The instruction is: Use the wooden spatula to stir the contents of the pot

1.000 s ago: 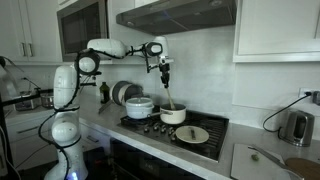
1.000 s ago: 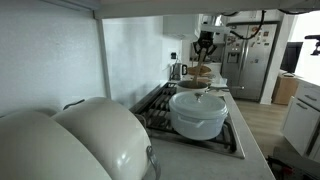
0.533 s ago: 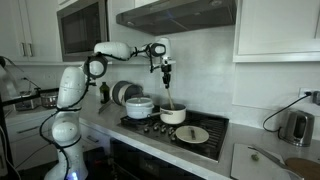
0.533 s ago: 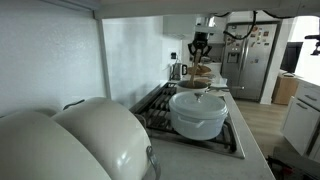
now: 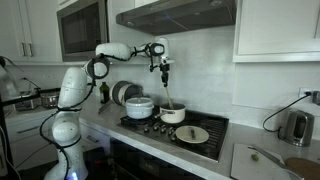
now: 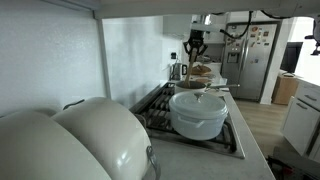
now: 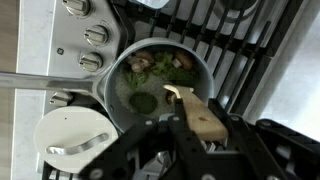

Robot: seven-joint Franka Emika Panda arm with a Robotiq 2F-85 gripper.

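A big white pot [image 5: 139, 107] and a flat pot lid [image 5: 193, 134] sit on the stove [image 5: 218, 127]; a kettle [image 5: 296, 126] stands well apart.

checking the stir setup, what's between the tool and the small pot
The wooden spatula: gripped in the tool, it hangs down to the pot, seen in an exterior view. The wrist view shows its blade in the pot.
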